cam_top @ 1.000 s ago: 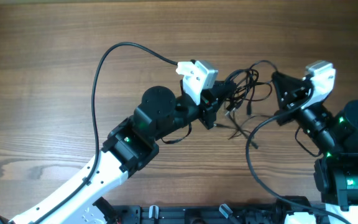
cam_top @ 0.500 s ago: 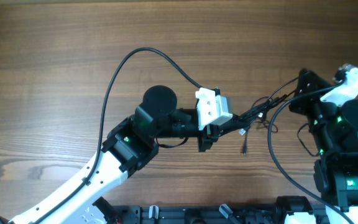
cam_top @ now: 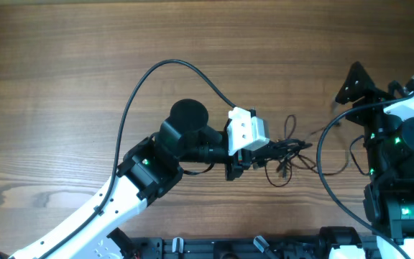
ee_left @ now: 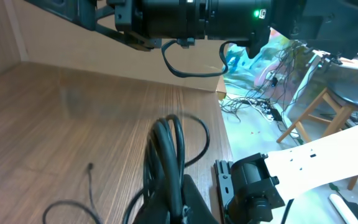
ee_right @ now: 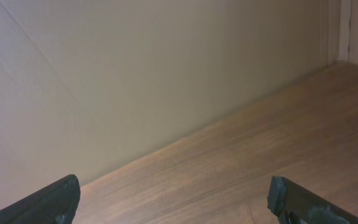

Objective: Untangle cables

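Note:
A tangle of thin black cables (cam_top: 287, 154) hangs from my left gripper above the wooden table, between the two arms. My left gripper (cam_top: 263, 150) is shut on the bundle's left end. In the left wrist view the black cables (ee_left: 166, 152) rise out of the closed jaws of the left gripper (ee_left: 180, 208), and loose loops hang above the wood. My right gripper (cam_top: 353, 85) hangs at the far right, apart from the tangle. It stands open. In the right wrist view nothing lies in the right gripper (ee_right: 176, 202), only bare table and wall.
The left arm's own black cable (cam_top: 141, 90) arcs over the table's left half. The right arm's cable (cam_top: 320, 169) loops close to the tangle's right side. The right arm's base (ee_left: 253, 186) stands at the table's near edge.
The right gripper has opened, let go of the cables and drawn back to the upper right. The stretched bundle has gone slack and dropped in loops beside the left gripper.

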Available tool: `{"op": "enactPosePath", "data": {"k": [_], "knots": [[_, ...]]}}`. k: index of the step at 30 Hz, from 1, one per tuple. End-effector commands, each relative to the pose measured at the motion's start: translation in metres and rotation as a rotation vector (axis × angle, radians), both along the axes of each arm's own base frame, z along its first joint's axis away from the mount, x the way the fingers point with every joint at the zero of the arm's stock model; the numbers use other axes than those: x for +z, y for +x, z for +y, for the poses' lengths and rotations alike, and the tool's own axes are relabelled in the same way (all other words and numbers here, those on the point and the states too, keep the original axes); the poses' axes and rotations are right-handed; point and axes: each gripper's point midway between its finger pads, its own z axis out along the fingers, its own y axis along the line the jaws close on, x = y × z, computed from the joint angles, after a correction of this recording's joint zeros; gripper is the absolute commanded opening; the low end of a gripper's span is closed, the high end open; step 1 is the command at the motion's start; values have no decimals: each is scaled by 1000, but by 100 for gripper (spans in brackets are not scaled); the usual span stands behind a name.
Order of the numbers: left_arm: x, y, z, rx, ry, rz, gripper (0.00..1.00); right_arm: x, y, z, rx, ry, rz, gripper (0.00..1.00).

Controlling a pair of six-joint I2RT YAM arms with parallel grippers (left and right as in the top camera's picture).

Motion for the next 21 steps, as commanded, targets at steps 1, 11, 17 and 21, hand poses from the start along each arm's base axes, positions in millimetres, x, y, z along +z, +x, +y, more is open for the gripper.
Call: {"op": "enactPosePath", "data": {"k": [1,11,17,21], "knots": [[9,19,4,129,-9,-51,4,-1,-2,16,116,-91,24,100],[26,87,33,601,-80,80,4,-60,-27,67,501,-288,246,100],[30,71,23,492,-94,87,4,-36,-35,109,755,-304,92,100],[31,64,20,442,-98,91,4,-27,-45,127,882,-352,12,100]]}}
